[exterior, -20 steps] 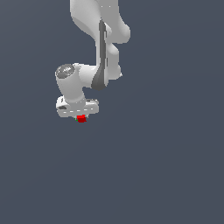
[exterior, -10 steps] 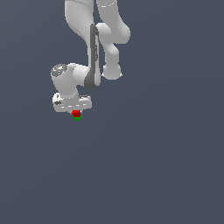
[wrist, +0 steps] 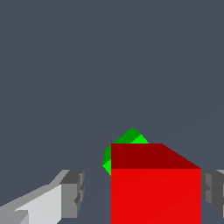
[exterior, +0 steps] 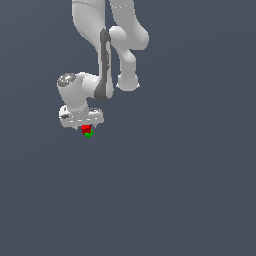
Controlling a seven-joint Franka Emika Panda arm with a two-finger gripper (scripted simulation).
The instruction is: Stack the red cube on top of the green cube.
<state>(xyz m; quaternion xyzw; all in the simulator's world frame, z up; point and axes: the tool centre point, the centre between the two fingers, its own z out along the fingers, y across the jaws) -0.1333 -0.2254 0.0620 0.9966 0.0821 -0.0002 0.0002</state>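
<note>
In the exterior view the red cube [exterior: 86, 128] sits just under the white gripper [exterior: 85, 125], with the green cube [exterior: 88, 134] directly below it and touching. The wrist view shows the red cube [wrist: 155, 188] large between the two fingers, and the green cube [wrist: 127, 139] peeks out from behind it. One grey fingertip [wrist: 73, 188] stands clearly apart from the red cube, with dark floor showing in the gap. The other fingertip [wrist: 214, 189] lies close beside the cube's opposite face. The gripper [wrist: 144, 188] looks open around the red cube.
The dark grey floor [exterior: 175, 200] stretches flat all round with no other objects on it. The arm's white links [exterior: 115, 45] rise above the gripper at the top of the exterior view.
The gripper carried the red cube a little toward the exterior view's left. The green cube, unseen one second ago, now shows right beneath the red cube.
</note>
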